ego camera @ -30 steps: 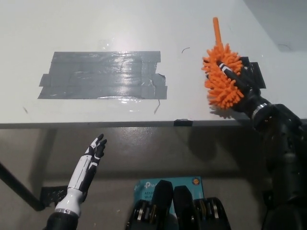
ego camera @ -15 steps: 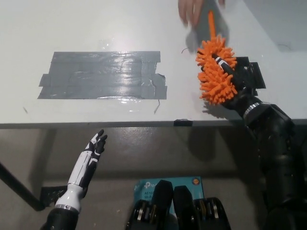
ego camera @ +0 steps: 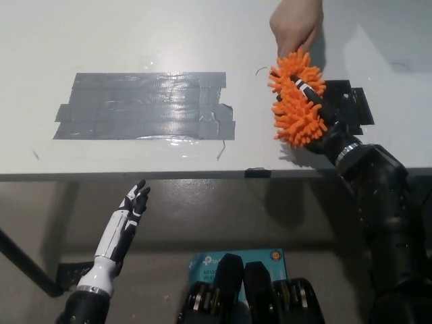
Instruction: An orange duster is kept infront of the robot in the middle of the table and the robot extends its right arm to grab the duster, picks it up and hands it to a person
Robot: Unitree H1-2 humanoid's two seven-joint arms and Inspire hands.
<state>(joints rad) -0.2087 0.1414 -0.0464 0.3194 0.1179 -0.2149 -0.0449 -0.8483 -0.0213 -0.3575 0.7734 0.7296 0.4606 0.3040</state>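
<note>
- The fluffy orange microfibre duster point(ego camera: 297, 101) is held up over the right part of the pale grey surface point(ego camera: 135, 34), its shaggy head tilted and its handle end pointing away from the robot.
- The black right hand point(ego camera: 322, 116) has its fingers wrapped round the duster's head; dark fingers point(ego camera: 305, 86) show across the orange strands, so the grip is closed on it.
- A person's hand point(ego camera: 295, 27) reaches in from the far edge and closes over the top of the duster, where the handle is now hidden; the two hands sit at opposite ends of it.
- The white left hand point(ego camera: 127, 219) rests below the surface edge at the lower left, fingers straight and loosely apart, holding nothing.
- A patch of grey duct tape point(ego camera: 145, 104) lies flat well to the left of the handover.
- Judgement: the duster looks light and soft, its strands squashy and likely to slip through a loose hold. The stiff handle is the surer place to take it, which suits the person's side.
</note>
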